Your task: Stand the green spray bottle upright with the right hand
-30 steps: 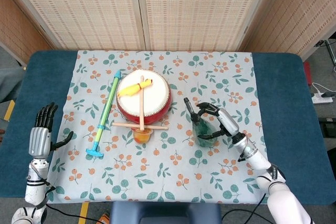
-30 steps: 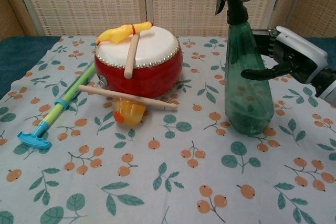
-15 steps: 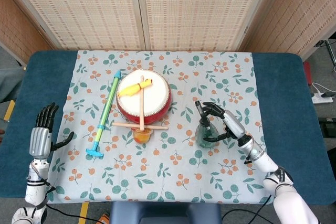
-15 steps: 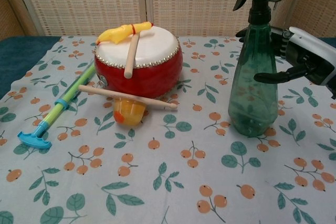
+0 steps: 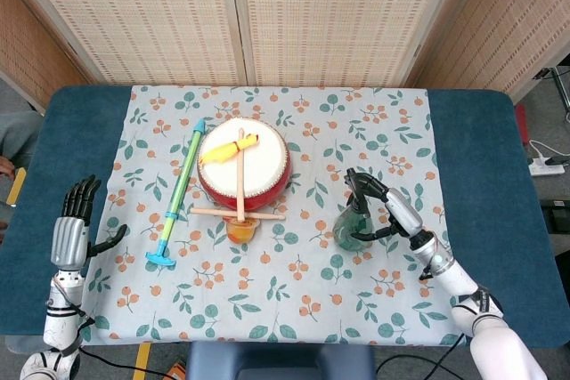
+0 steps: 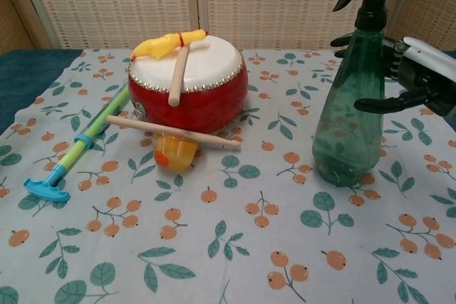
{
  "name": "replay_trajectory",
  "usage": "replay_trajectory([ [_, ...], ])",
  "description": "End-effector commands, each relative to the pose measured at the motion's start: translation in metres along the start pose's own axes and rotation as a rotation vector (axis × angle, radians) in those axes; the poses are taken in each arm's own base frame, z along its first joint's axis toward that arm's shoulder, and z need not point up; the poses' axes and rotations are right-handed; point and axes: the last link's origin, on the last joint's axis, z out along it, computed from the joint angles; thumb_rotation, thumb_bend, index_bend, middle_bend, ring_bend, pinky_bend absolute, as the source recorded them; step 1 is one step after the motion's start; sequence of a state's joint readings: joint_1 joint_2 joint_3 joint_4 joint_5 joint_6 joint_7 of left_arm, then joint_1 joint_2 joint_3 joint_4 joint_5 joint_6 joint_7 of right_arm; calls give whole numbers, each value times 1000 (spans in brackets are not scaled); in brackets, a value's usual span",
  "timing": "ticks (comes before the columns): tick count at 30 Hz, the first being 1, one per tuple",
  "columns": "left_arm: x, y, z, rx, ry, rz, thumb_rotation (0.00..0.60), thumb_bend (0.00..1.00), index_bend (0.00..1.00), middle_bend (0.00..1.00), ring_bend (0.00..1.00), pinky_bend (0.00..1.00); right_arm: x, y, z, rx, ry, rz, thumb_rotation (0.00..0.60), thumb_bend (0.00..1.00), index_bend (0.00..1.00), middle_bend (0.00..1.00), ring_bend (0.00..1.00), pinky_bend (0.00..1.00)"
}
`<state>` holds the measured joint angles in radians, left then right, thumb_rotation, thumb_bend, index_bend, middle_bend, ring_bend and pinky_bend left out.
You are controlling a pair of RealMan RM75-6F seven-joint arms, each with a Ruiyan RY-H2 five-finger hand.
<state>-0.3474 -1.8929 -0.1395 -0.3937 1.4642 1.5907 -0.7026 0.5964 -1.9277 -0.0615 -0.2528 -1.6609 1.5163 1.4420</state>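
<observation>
The green spray bottle [image 5: 354,220] [image 6: 349,126] stands on its base on the floral cloth, right of the drum, with its black trigger head on top and a slight lean to the right. My right hand [image 5: 398,211] [image 6: 420,76] holds it from the right side. The fingers curl behind the neck and the thumb lies against the front of the body. My left hand [image 5: 71,224] is held up at the table's left edge over the blue surface, fingers apart and holding nothing; the chest view does not show it.
A red drum [image 5: 243,162] [image 6: 189,83] carries a yellow toy and a wooden stick. A second stick [image 6: 174,132] lies across an orange cup [image 6: 174,151] in front of it. A blue-green tube [image 5: 181,186] lies to the left. The floral cloth [image 5: 294,309] covers the table.
The bottle has swung from leaning left to upright and shifted a little to the right with my right hand. The left hand has stayed put.
</observation>
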Motion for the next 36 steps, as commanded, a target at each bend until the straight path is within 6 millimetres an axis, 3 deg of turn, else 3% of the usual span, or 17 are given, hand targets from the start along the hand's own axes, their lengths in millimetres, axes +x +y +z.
replay_trajectory([
  [1,0,-1,0,4,-3,2,600,222,0,0,0,10,4,-1,-2,7,7,-12,600,0,170,418,89,188],
  [21,3,3,-3,-23,7,14,600,221,0,0,0,10,16,4,-34,-50,-85,-138,600,0,0,310,11,148],
  [25,5,4,-5,-28,6,20,600,220,0,0,0,9,33,5,-52,-70,-112,-262,600,0,0,249,0,96],
  [31,4,2,-7,-21,-43,69,600,221,0,0,0,7,81,6,-93,-202,-217,-584,600,0,0,179,0,70],
  [36,6,1,-9,-5,-92,91,600,220,0,0,0,7,112,-5,-126,-482,-139,-869,600,0,0,178,0,10],
])
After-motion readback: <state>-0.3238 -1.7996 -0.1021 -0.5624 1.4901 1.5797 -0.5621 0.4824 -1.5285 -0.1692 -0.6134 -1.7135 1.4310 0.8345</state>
